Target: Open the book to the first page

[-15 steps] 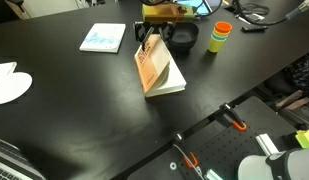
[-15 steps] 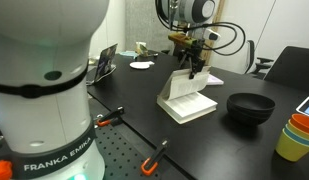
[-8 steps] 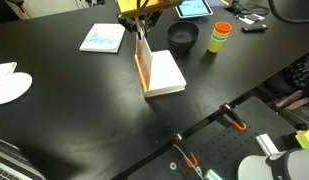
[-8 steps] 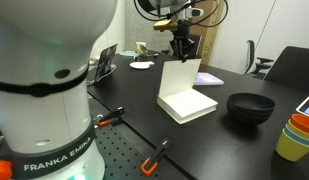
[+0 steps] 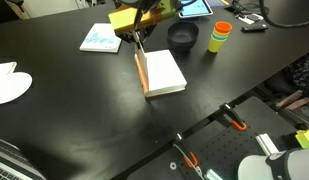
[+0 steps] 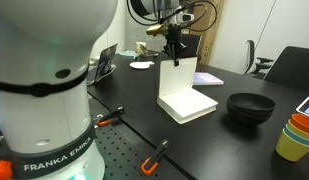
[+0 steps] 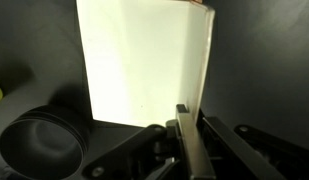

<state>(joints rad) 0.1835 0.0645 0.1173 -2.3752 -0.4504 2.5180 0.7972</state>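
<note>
The book (image 5: 164,72) lies on the black table with its tan-orange cover (image 5: 141,68) raised upright along the spine side. My gripper (image 5: 139,42) hangs above it, shut on the cover's top edge. In an exterior view the cover's white inner face (image 6: 171,80) stands vertical under the gripper (image 6: 175,58), over the flat page block (image 6: 190,105). In the wrist view the cover's thin edge (image 7: 187,135) runs between the jaws of the gripper (image 7: 184,112). A plain white first page (image 7: 134,65) lies exposed beside it.
A black bowl (image 5: 182,35) and stacked coloured cups (image 5: 222,36) stand behind the book. A light-blue booklet (image 5: 102,38) lies near the gripper, a white disc (image 5: 9,85) farther off. Orange clamps (image 5: 234,122) mark the table's front edge.
The jaws have closed on the cover. It has swung from leaning over the pages to standing upright, laying the white page bare, and the gripper has moved with it towards the spine side.
</note>
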